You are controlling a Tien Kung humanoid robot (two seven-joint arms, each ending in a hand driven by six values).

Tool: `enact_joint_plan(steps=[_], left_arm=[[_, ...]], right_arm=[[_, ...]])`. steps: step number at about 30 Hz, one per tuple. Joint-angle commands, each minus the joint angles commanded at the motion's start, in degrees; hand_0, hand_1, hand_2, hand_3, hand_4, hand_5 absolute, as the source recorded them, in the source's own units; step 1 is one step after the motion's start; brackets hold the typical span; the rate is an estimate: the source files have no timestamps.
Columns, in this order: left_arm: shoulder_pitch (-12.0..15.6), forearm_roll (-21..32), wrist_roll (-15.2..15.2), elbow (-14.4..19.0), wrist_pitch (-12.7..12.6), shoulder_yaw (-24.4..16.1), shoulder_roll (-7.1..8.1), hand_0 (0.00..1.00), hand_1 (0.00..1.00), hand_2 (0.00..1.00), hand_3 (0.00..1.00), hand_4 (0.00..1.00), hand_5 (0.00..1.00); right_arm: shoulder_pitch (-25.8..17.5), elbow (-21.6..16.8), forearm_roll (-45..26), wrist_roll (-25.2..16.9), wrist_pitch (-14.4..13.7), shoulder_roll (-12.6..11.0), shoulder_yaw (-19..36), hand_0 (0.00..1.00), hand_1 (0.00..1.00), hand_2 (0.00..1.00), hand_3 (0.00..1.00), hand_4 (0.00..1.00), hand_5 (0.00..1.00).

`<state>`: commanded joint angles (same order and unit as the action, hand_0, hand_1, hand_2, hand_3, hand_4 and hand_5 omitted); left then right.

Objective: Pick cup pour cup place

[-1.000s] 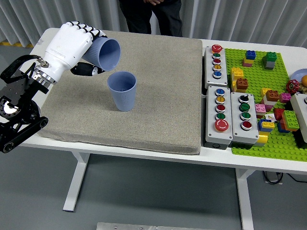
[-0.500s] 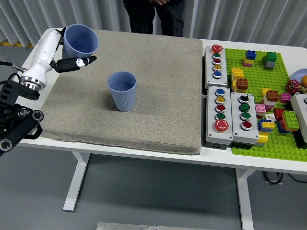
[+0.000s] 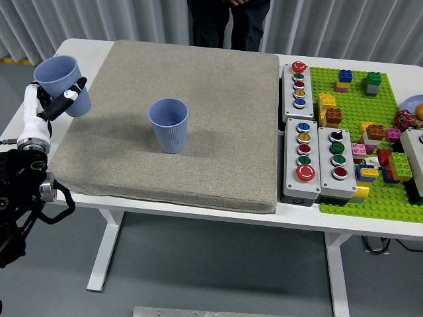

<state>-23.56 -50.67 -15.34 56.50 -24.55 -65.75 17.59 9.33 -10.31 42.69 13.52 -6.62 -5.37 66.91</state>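
A blue ribbed cup (image 3: 169, 125) stands upright in the middle of the grey mat (image 3: 218, 152). A second blue cup (image 3: 61, 82) is held upright at the mat's left edge, with my left hand (image 3: 58, 99) shut on it from the side. The white hand sits mostly behind and below that cup, one finger (image 3: 71, 94) showing across its front. The held cup is well to the left of the standing one. My right hand is out of view.
Three grey button boxes (image 3: 298, 84) (image 3: 303, 157) (image 3: 338, 162) lie right of the mat. A green baseplate (image 3: 370, 132) with several toy bricks fills the far right. A person (image 3: 228, 16) in dark clothes stands at the far side.
The left hand turned its cup from tilted over the standing cup back to upright. It then carried it left and lower to the mat's left edge. The standing cup stayed put.
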Motion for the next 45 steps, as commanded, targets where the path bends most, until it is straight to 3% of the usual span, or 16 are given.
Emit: enact_joint_plan(steps=[6,10,14,20,27,36,45], left_arm=[[-0.09,-4.33,-2.95,-3.0,-3.77,1.62,-2.1,0.551,0.546,0.553,0.567,0.841,0.247],[-0.57,-4.79,-5.05,-4.7,-4.54,3.02,-2.59,0.579,0.576,0.578,0.581,0.834,0.242],[-1.91,3.34,-12.49,-7.95,-5.95,7.01,-2.61,0.579,0.576,0.578,0.581,0.834,0.242],[-1.97,8.97,-15.95,-9.04,-7.47,8.85,-3.37,0.581,0.583,0.584,0.581,0.835,0.235],[-2.15,9.88,-16.6,-9.86,-8.05,10.67,-4.03,0.575,0.577,0.584,0.58,0.859,0.29],[-2.25,9.89,-15.34,-10.78,-7.31,13.77,-4.17,0.586,0.58,0.587,0.58,0.863,0.297],[-2.1,11.85,-16.12,-12.53,-6.95,15.99,-4.55,0.592,0.585,0.589,0.585,0.869,0.311]], right_arm=[[0.31,0.0,-0.22,-0.01,-0.07,0.05,-0.11,0.723,0.691,0.74,0.704,0.327,0.293],[0.51,0.0,-0.34,-0.02,-0.09,0.01,-0.21,0.723,0.691,0.74,0.703,0.326,0.29],[0.86,0.0,-0.42,-0.08,-0.07,-0.03,-0.35,0.723,0.691,0.74,0.703,0.326,0.29],[0.89,0.0,-0.64,-0.15,-0.11,-0.05,-0.47,0.723,0.691,0.74,0.703,0.324,0.29],[1.03,0.0,-0.17,-0.03,-0.05,-0.04,-0.17,0.723,0.691,0.74,0.703,0.323,0.29],[0.95,0.0,0.21,0.02,-0.01,-0.06,0.1,0.723,0.691,0.738,0.702,0.323,0.289],[0.58,0.0,0.65,0.09,0.05,-0.03,0.29,0.723,0.691,0.737,0.701,0.322,0.285]])
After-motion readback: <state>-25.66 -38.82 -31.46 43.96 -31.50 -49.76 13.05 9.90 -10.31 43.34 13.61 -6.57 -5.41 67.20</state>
